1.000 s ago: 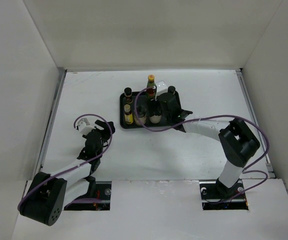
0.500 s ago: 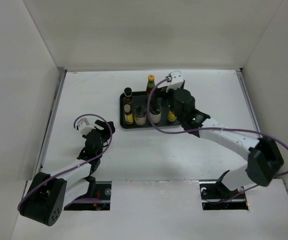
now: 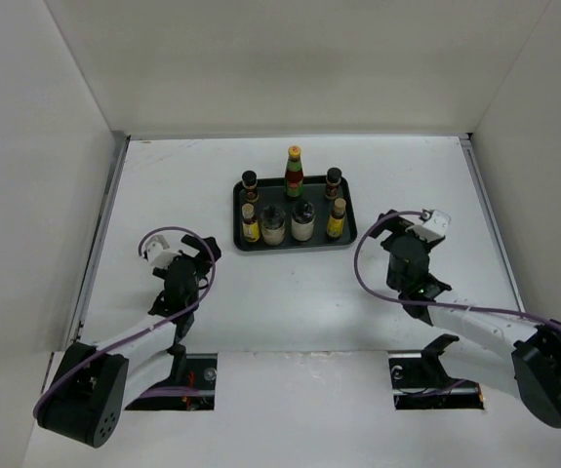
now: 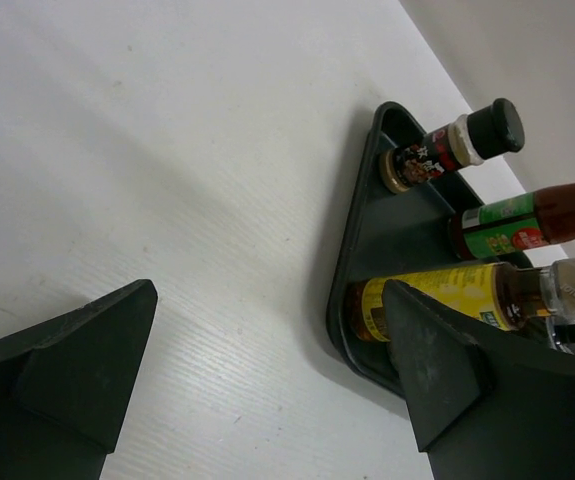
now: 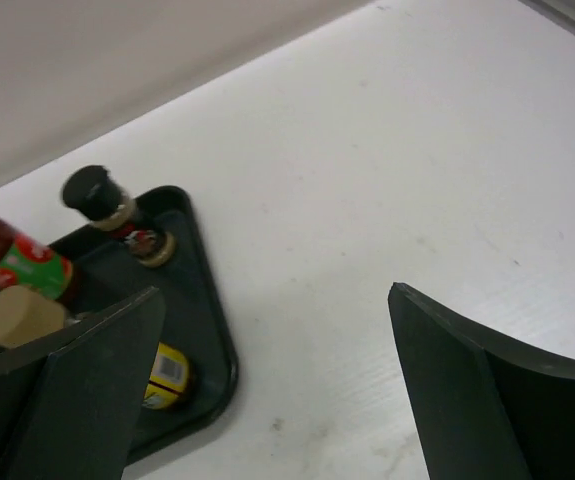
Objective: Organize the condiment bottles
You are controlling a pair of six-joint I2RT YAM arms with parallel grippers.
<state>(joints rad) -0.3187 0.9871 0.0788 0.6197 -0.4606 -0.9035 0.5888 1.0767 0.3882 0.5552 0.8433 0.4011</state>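
It was a robotics lab test cell: a bare white desk [image 3: 290, 302] boxed in by plain white panels [image 3: 300, 58], a left arm [image 3: 134, 331] and a right arm [image 3: 475, 322] bolted at its near edge, loose purple cables [image 3: 356, 263], and a black tray [image 3: 290, 247] of condiment bottles [image 3: 294, 174] as props.

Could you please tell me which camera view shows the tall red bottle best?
The top external view: the tall red bottle stands whole, yellow cap included, at the tray's back. Both wrist views cut off its cap.
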